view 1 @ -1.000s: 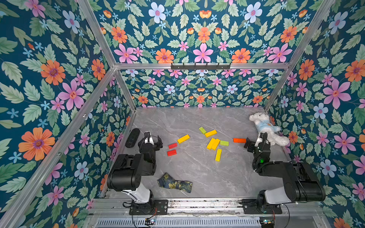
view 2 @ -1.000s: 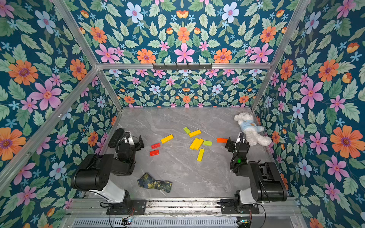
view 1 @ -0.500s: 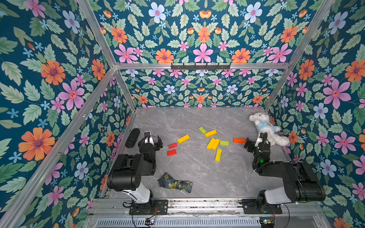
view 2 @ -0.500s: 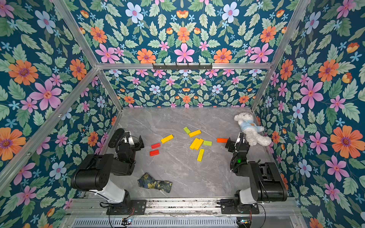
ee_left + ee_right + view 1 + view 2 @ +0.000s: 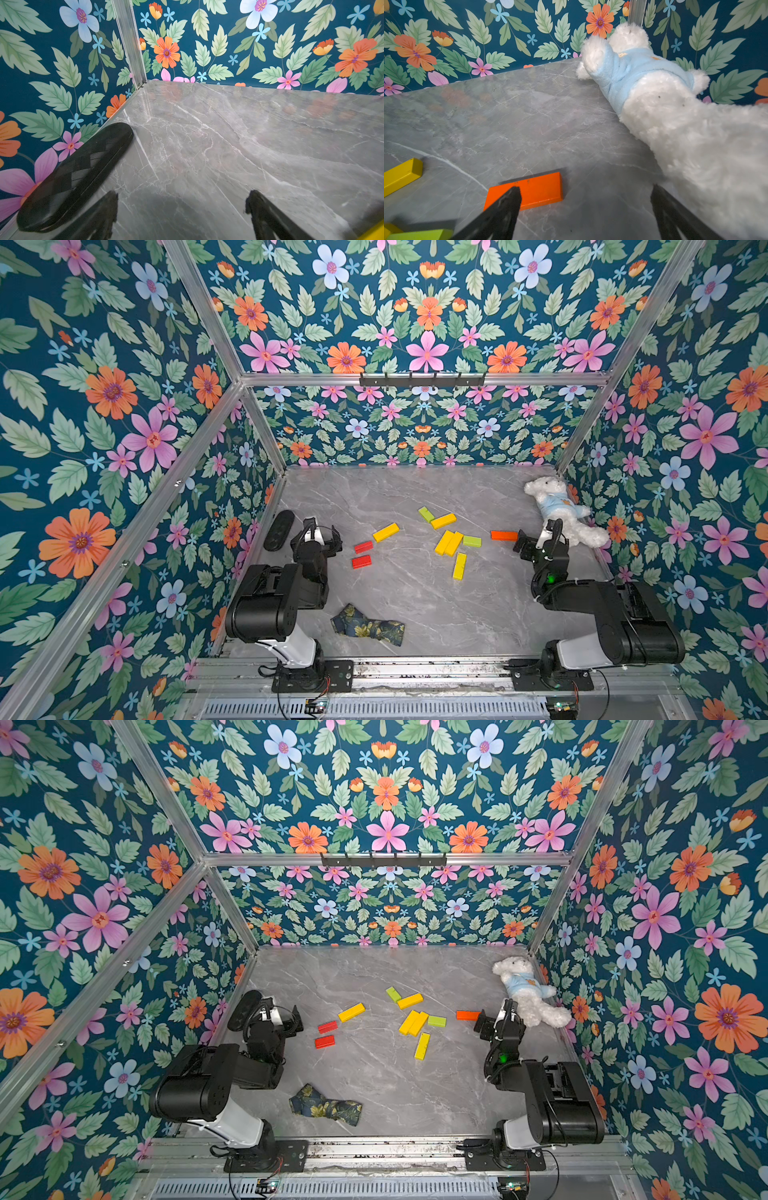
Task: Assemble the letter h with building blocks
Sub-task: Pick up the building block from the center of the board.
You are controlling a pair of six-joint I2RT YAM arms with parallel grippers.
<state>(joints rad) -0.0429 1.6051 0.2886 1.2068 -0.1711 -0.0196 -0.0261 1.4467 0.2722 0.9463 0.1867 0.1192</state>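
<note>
Our left hand (image 5: pixel 182 194) and right hand (image 5: pixel 585 193) both gape fully, holding nothing. On the bench (image 5: pixel 419 605) we count ten building blocks (image 5: pixel 444 542): five yellow or amber, two red at 9 o'clock, two lime, and one orange block (image 5: pixel 504 535) at 3 o'clock, beside the right hand.

Ten building blocks (image 5: pixel 454 543) lie flat, scattered loose: yellow, amber, orange, red, lime.

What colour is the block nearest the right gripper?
The block is orange, clearest in the right wrist view.
</note>
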